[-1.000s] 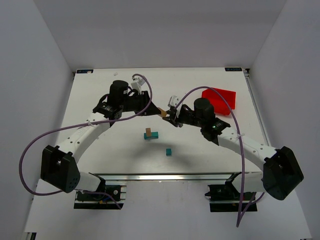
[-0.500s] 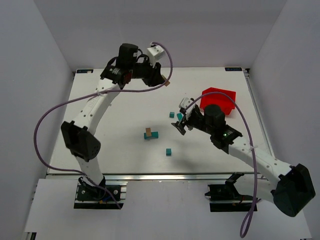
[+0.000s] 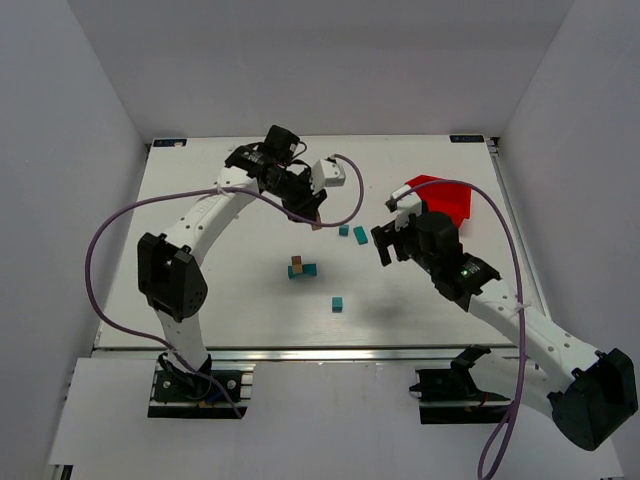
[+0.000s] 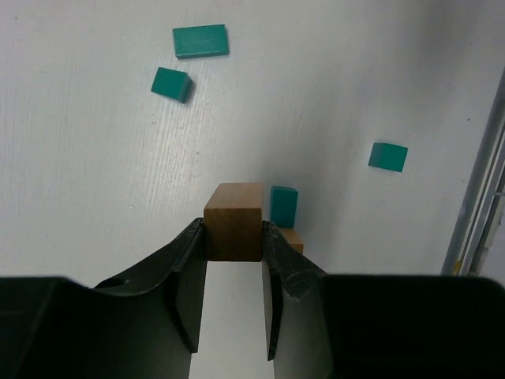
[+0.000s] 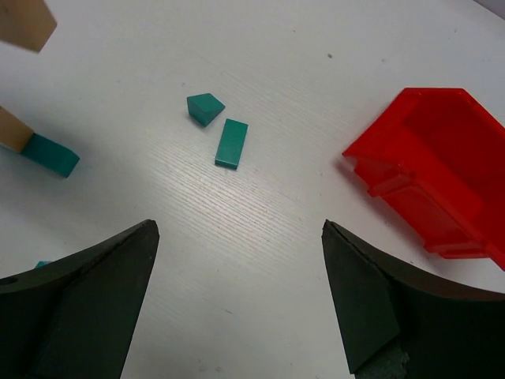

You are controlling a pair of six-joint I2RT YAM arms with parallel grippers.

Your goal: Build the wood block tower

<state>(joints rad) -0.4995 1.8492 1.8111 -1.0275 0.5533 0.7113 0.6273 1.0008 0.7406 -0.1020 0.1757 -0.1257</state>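
The wood block tower (image 3: 300,268) is a tan block standing against a teal block in the middle of the table; in the left wrist view it shows as a teal block (image 4: 284,205) just past my fingertips. My left gripper (image 3: 316,218) hangs behind and above it, shut on a tan-brown block (image 4: 233,221). Both black fingers (image 4: 189,268) press the block's sides. To the right, my right gripper (image 3: 384,245) stands wide open and holds nothing. Its jaws (image 5: 238,229) frame bare table. Two loose teal blocks (image 5: 205,108) (image 5: 231,143) lie ahead of it.
A red plastic bin (image 3: 440,198) sits at the back right, close behind the right wrist. One more teal block (image 3: 338,303) lies alone toward the near edge. The metal rail of the table front (image 4: 481,181) shows in the left wrist view.
The two grippers were together at the tan block. The right one opened and drew back right. The left arm lifted the block to the back, then swung down toward the tower.
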